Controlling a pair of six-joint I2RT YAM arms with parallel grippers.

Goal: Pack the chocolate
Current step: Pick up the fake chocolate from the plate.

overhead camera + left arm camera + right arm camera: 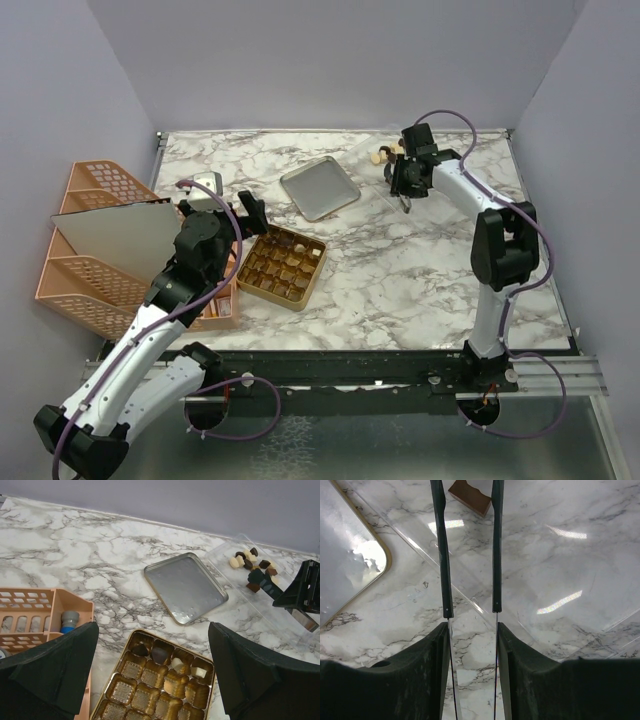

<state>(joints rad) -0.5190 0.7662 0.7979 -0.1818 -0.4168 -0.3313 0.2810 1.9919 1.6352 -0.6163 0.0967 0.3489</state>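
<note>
Loose chocolate [252, 565] in dark brown, light brown and cream lies in a heap on a clear plastic tray [280, 615] at the back right, the same heap of chocolate [384, 153] showing from above. My right gripper [471, 630] is shut on a pair of thin dark tongs [442, 555]. The tong arms stand apart, and a brown piece [470, 496] lies between them near their far end. The gold compartment tray [112, 672] holds two dark pieces [160, 654] and two cream pieces [199, 671] in its far row. My left gripper [152, 670] hangs open above it.
A shallow silver metal tray [320, 187] lies between the gold tray [318, 268] and the chocolate heap. Orange mesh racks [95, 240] with a grey panel stand at the left edge. Grey walls close in the back and sides.
</note>
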